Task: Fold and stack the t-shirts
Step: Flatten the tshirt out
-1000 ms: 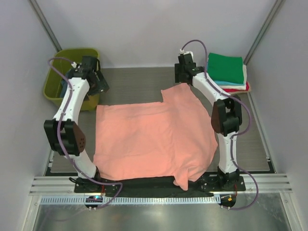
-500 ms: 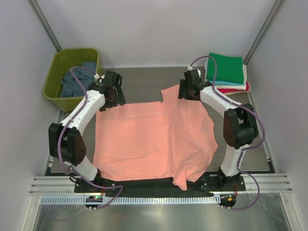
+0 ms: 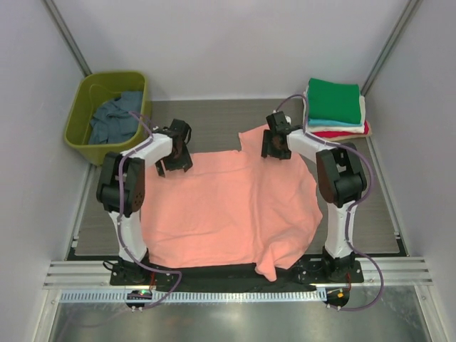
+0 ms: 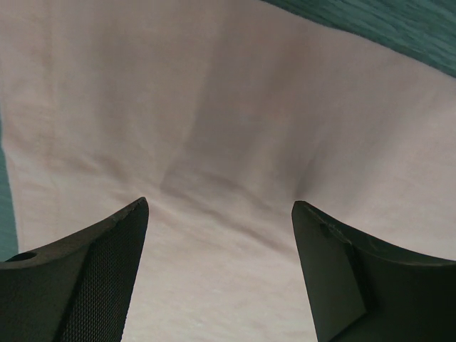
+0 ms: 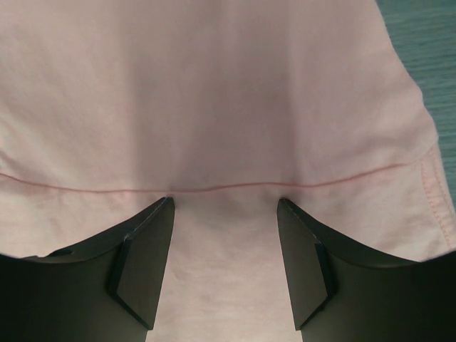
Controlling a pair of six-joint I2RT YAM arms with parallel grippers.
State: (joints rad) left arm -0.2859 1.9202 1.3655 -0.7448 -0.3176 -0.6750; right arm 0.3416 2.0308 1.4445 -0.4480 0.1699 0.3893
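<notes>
A salmon-pink t-shirt [image 3: 228, 203] lies spread flat on the table, one sleeve hanging over the near edge. My left gripper [image 3: 176, 158] is open, pressed down on the shirt's far left corner; pink cloth [image 4: 214, 142] fills the gap between its fingers. My right gripper [image 3: 274, 146] is open on the far right sleeve [image 5: 228, 107], its fingertips at a stitched seam. A stack of folded t-shirts [image 3: 335, 107], green on top over teal, cream and red, sits at the far right. A slate-blue t-shirt [image 3: 114, 121] lies in the tub.
An olive-green plastic tub [image 3: 107, 82] stands at the far left corner. White walls close in the table on three sides. A metal rail [image 3: 228, 274] runs along the near edge by the arm bases.
Both arms have come down and nearer, onto the pink shirt's far edge. The left arm has moved off the tub, uncovering the blue cloth in it.
</notes>
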